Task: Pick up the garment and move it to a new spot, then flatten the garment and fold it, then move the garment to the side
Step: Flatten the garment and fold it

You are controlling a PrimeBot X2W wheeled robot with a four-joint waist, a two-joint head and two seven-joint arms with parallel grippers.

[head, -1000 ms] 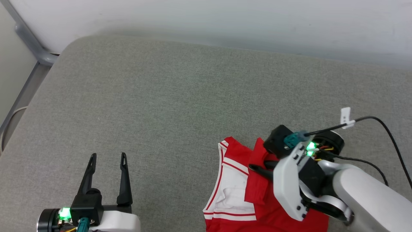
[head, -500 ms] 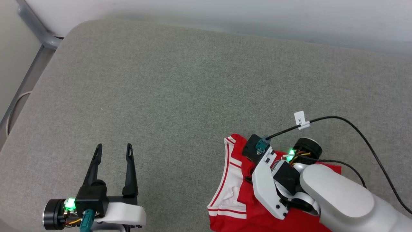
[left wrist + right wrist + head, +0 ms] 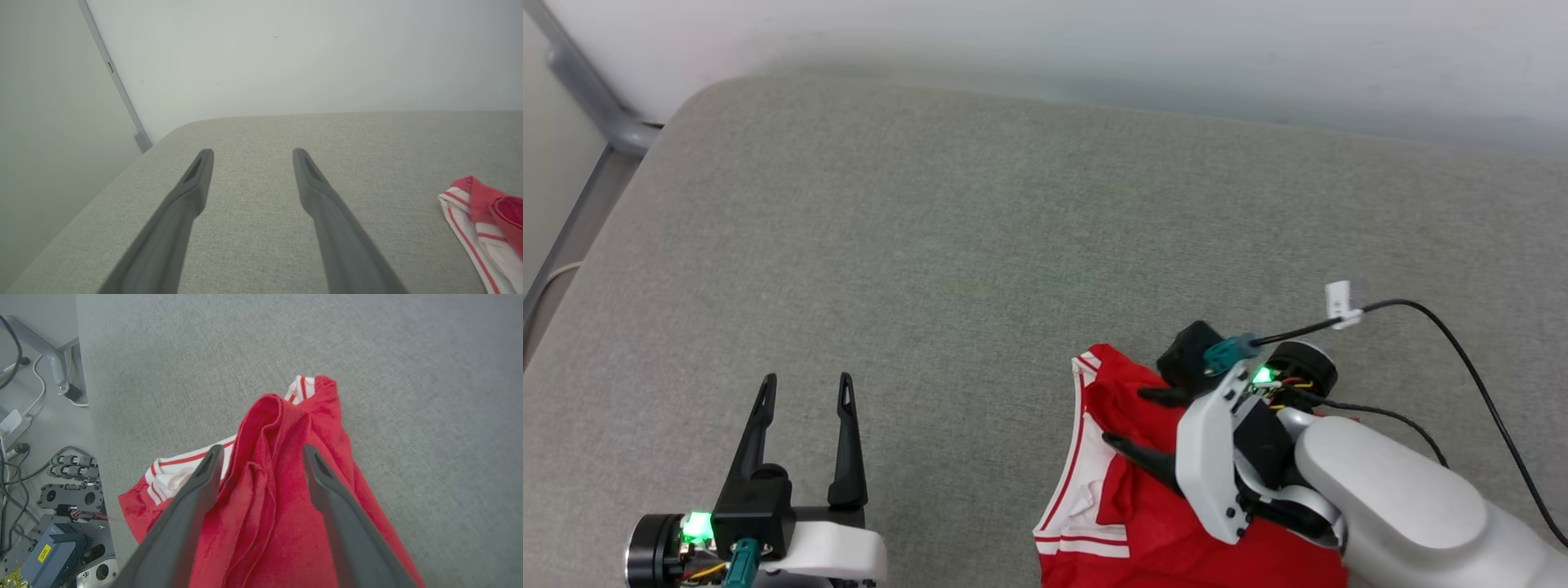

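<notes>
The garment (image 3: 1131,510) is a crumpled red shirt with a white, red-striped sleeve, lying at the near right of the grey padded table (image 3: 980,245). My right gripper (image 3: 1134,418) stands open just above it, fingers pointing left, with a raised red fold between them but not clamped. The right wrist view shows that fold of the garment (image 3: 286,522) running up between the spread fingers of the right gripper (image 3: 262,451). My left gripper (image 3: 807,381) is open over bare table at the near left, holding nothing. In the left wrist view the garment (image 3: 482,204) lies far right of the left gripper (image 3: 253,152).
A grey metal frame post (image 3: 596,106) stands beyond the table's far left corner, against a white wall. In the right wrist view the table's edge (image 3: 88,416) drops to a floor with cables and equipment (image 3: 53,498). A black cable (image 3: 1462,343) loops off my right wrist.
My right gripper has gone from shut on the red cloth to open, and the garment now rests loose on the table. The head camera shifted slightly. The left arm has held still.
</notes>
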